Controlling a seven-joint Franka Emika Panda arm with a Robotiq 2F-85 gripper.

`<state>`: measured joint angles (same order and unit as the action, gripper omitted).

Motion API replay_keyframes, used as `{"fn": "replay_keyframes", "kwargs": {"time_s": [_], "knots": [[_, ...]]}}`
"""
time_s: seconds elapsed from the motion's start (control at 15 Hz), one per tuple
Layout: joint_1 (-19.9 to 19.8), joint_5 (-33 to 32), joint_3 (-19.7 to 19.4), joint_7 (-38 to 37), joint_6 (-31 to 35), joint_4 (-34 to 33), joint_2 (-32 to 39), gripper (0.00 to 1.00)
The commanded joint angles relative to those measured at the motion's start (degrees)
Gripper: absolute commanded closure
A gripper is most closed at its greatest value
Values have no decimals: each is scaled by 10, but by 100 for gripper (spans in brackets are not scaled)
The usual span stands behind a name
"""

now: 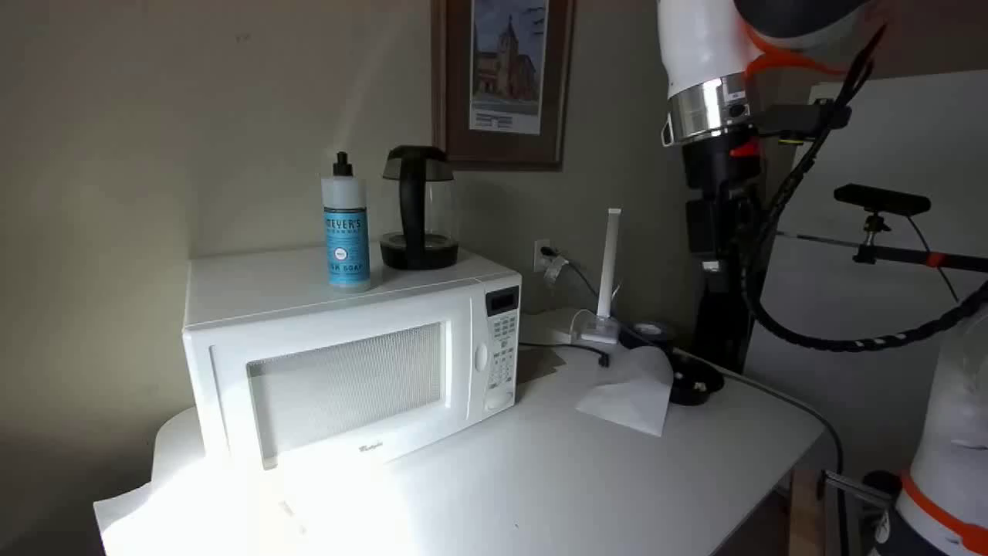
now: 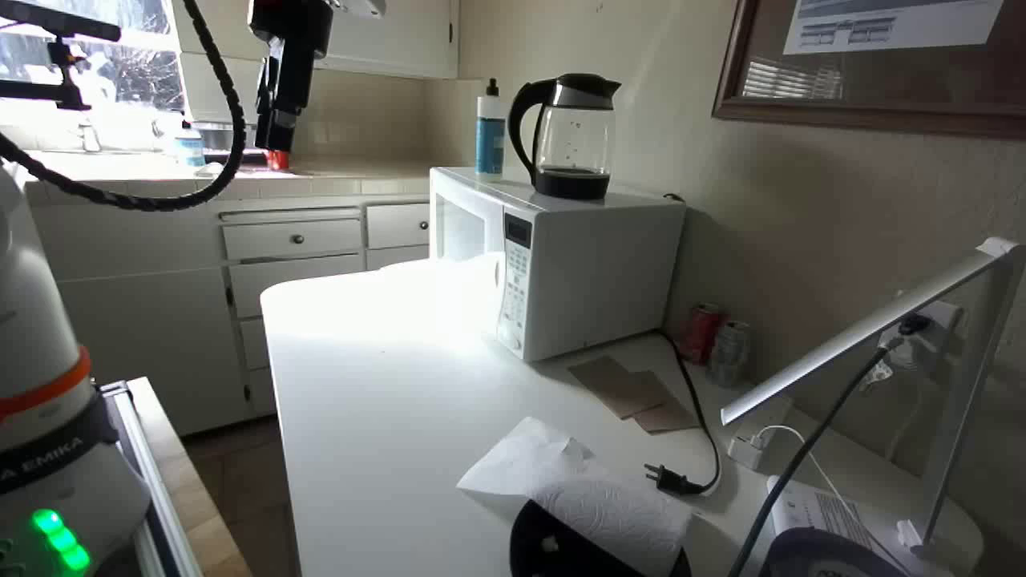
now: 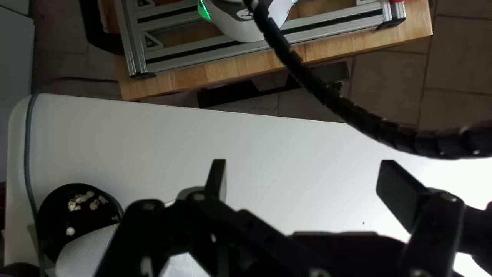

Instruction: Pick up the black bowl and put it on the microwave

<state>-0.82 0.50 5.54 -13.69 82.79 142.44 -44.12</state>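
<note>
White table (image 1: 532,479) here, and the black bowl (image 3: 86,221) sits on it, lower left in the wrist view (pale bits (image 3: 94,205) inside, btw). The tool (image 3: 303,182) hangs there released, spread wide. Microwave (image 1: 347,378) is left of center in an exterior view.

White table (image 1: 571,486), rounded corners, glare over part of the top. Directly on it: one white countertop microwave (image 1: 351,363); one black bowl (image 3: 86,221), upright; one white paper towel (image 2: 613,517), partly over the bowl; two flat brown pieces (image 2: 609,386), overlapping, near the microwave; one black power cord (image 2: 691,381), ending in a plug (image 2: 672,480); one red can (image 2: 702,335) and one silver can (image 2: 730,357), side by side; one white desk lamp (image 2: 866,329); one dark roll-like item (image 2: 801,547), kind unclear; one grey cable (image 3: 27,148), lying across the table's rounded end.
</note>
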Motion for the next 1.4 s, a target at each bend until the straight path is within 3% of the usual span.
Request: {"fn": "replay_keyframes", "kwargs": {"time_s": [0.0, 0.8, 1.0, 1.33], "knots": [[-1, 0, 1, 1, -1, -1, 0, 0], [-12, -1, -5, -9, 1, 1, 7, 0], [-22, -28, -49, 51, 13, 32, 9, 0], [-24, -151, -188, 294, 44, 109, -5, 0]]}}
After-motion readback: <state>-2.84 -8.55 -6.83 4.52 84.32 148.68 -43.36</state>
